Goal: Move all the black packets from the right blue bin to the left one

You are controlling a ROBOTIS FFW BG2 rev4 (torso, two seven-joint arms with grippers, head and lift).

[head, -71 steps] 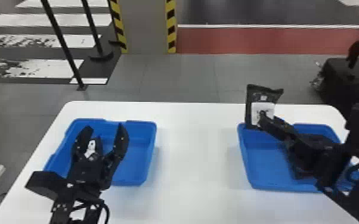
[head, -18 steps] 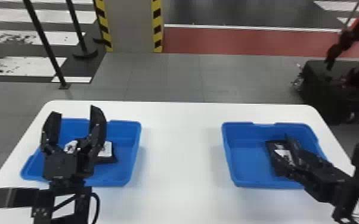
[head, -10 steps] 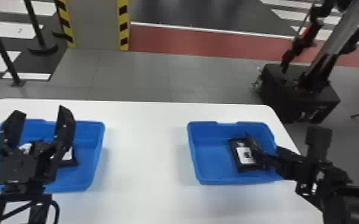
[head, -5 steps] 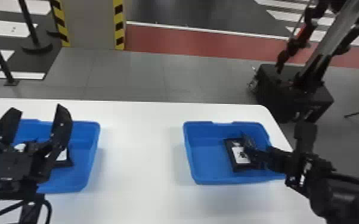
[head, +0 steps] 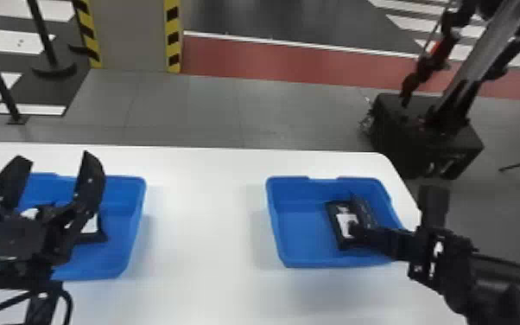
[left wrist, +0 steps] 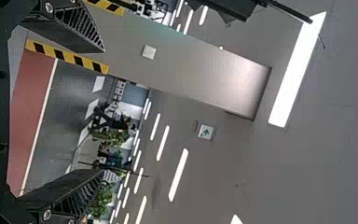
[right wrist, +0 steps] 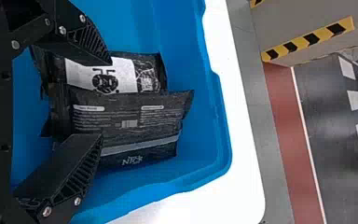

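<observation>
1. Left gripper (head: 55, 159). Located above the left blue bin (head: 139, 194) in the head view. Its two fingers stand well apart, with a gap between the tips; the left wrist view confirms the separation.

2. Right gripper (head: 357, 227). Extends over the right side of the right blue bin (head: 280, 242). In the right wrist view its fingers are spread, one tip over the white-labelled packet (right wrist: 151, 70), the other at the printed packet (right wrist: 144, 128). Whether either tip touches cannot be told.

3. Contents of the right bin. Two black packets lie in contact, towards the bin's right side. The first bears a white label with a dark figure; the second shows small print, a barcode and a pale stripe, and partly overlaps the first.

4. Contents of the left bin. A black packet (head: 98, 237) with a white label lies behind the left gripper's fingers; another white patch appears between them, its bearer largely hidden.

5. Setting. Both bins rest on a white table (head: 203, 242), well apart. Beyond it stands a pillar (head: 129, 34) with yellow-and-black striped edges.
</observation>
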